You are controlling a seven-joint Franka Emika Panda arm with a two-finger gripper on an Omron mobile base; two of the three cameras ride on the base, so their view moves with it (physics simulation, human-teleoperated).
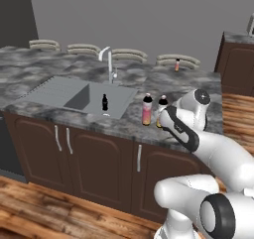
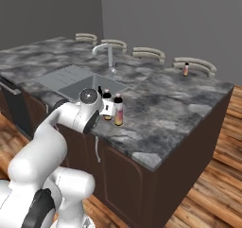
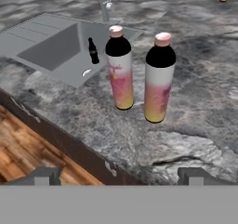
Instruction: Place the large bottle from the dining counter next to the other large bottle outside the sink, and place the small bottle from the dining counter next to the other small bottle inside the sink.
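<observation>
A dark grey marbled table [image 1: 39,69] on a brown cabinet base holds a grey recessed sink [image 1: 59,91] with a tall arched silver faucet [image 1: 108,64]. Inside the basin, a tiny all-black bottle [image 1: 104,102] stands upright near the basin's front right corner.

Just outside the sink, at its 3 o'clock side, two large bottles stand upright side by side near the table's front edge, close together but not touching. Each has a dark upper part, a white band fading through pink to yellow, and a pale pink cap. In the hand view the left large bottle [image 3: 120,68] sits slightly farther back than the right large bottle [image 3: 158,78].

At the far edge of the table, toward 1 o'clock from the sink, the small pink-to-yellow bottle [image 1: 177,65] stands upright, well apart from everything else.

The end effector [image 3: 119,175] hovers low by the table's front edge, pointing at the two large bottles, its finger tips [image 3: 191,175] spread wide apart and holding nothing.
</observation>
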